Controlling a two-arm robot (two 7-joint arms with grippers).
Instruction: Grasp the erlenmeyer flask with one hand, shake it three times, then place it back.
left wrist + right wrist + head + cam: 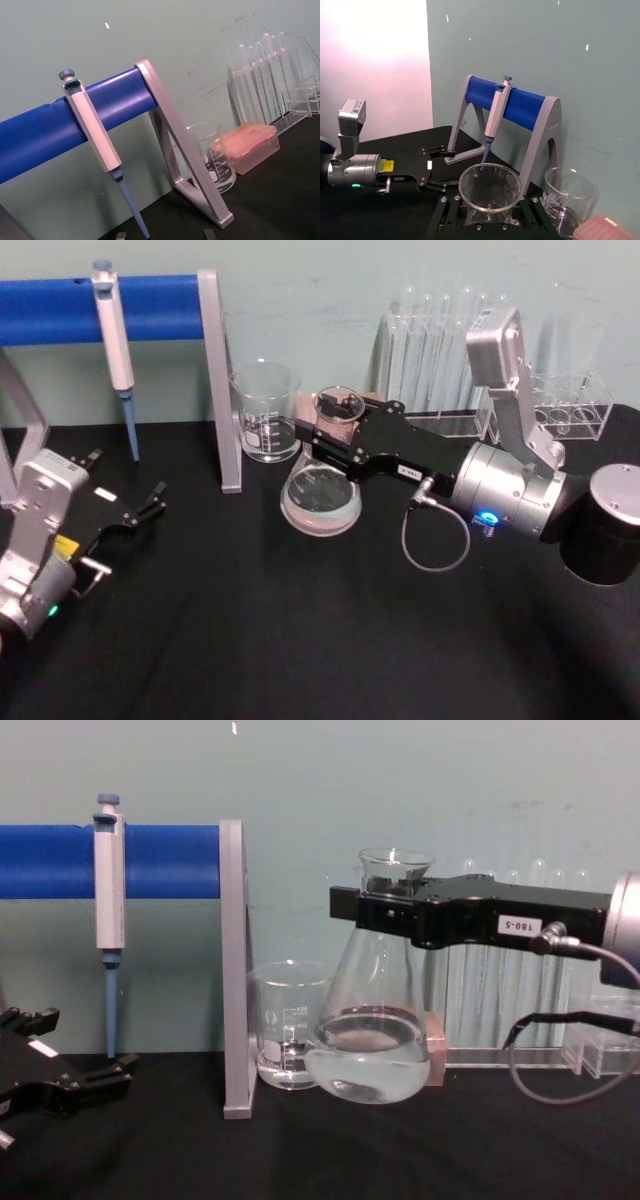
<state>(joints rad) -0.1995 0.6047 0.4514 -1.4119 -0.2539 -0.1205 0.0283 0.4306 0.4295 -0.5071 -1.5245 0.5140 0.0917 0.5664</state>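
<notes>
The left gripper [152, 502] lies released at the far left of the worktop [250, 640], well clear. The pipette stand [218, 380] and the beaker [266, 415] sit just beside the erlenmeyer flask [370, 1030]. The flask hangs tilted above the worktop, its neck clenched in the right gripper [392, 915]. A sideways shake could strike the beaker, and the neck could slip. Test tubes [440, 350] crowd behind, so the open room lies in front.

A pale green wall [300, 300] rises just behind the black bench [300, 640], and a bright whitish surface [370, 60] adjoins that wall.
</notes>
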